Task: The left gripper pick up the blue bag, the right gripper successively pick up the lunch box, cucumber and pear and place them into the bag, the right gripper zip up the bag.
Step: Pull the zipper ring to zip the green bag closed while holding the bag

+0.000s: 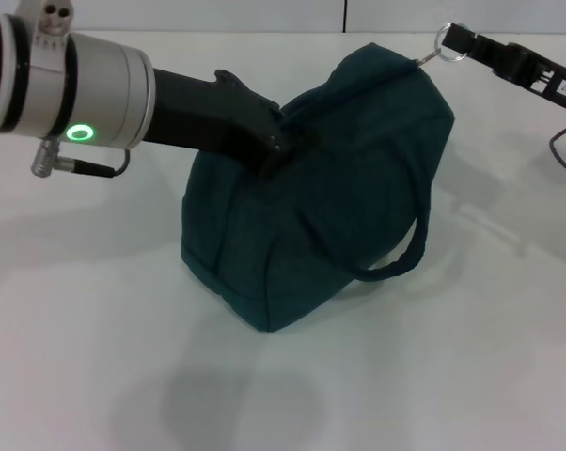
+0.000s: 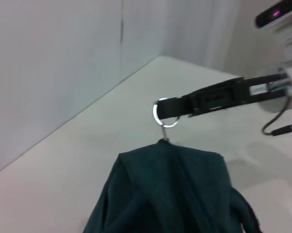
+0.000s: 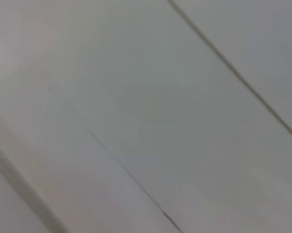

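At the blue bag [image 1: 311, 188] top, right claw [image 2: 171, 108] pinched on zipper ring [image 2: 164, 114], left claw [image 1: 275, 141] gripping fabric.

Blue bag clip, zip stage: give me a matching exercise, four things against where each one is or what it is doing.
Things:
1. left end effector
2. right end effector
3. metal ring zipper pull
4. loop handle

States:
A. hangs loose down the bag's side
B. at the bag's far top corner, held by black fingers
C. grips the fabric on top of the blue bag
D. closed on the ring, reaching in from the robot's right

Pairs: 1-C, 2-D, 3-B, 4-A
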You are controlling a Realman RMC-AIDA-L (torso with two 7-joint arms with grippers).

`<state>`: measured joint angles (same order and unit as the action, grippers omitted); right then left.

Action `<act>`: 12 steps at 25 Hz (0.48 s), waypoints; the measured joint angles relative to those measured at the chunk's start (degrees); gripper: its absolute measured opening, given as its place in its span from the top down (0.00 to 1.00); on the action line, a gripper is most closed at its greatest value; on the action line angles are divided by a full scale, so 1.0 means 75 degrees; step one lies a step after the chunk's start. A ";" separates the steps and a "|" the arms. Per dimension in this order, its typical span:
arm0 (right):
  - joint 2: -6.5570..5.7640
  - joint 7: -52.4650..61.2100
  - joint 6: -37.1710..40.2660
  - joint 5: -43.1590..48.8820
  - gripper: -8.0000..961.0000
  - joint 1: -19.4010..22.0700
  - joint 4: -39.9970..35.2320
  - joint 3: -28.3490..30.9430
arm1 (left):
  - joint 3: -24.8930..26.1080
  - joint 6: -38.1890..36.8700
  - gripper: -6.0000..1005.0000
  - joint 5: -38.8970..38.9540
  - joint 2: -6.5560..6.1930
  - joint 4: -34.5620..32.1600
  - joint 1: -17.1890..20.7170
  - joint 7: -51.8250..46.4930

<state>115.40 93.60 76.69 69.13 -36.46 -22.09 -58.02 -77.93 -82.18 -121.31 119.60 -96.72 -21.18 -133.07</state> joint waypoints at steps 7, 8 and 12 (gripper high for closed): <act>0.0005 0.0431 -0.0064 -0.0540 0.89 0.0067 0.0450 0.0012 | 0.0027 0.0000 0.95 0.0569 -0.0011 -0.0040 0.0197 0.0475; 0.0001 0.0498 -0.0085 -0.0577 0.89 0.0069 0.0511 0.0013 | 0.0027 0.0000 0.95 0.0627 -0.0011 -0.0047 0.0208 0.0528; -0.0003 0.0595 -0.0217 -0.0623 0.88 0.0069 0.0584 0.0006 | 0.0046 -0.0001 0.95 0.0891 -0.0011 -0.0184 0.0299 0.0801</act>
<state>115.37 98.06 75.06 64.46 -35.94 -17.71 -57.97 -77.59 -82.19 -114.63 119.52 -98.10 -18.94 -127.07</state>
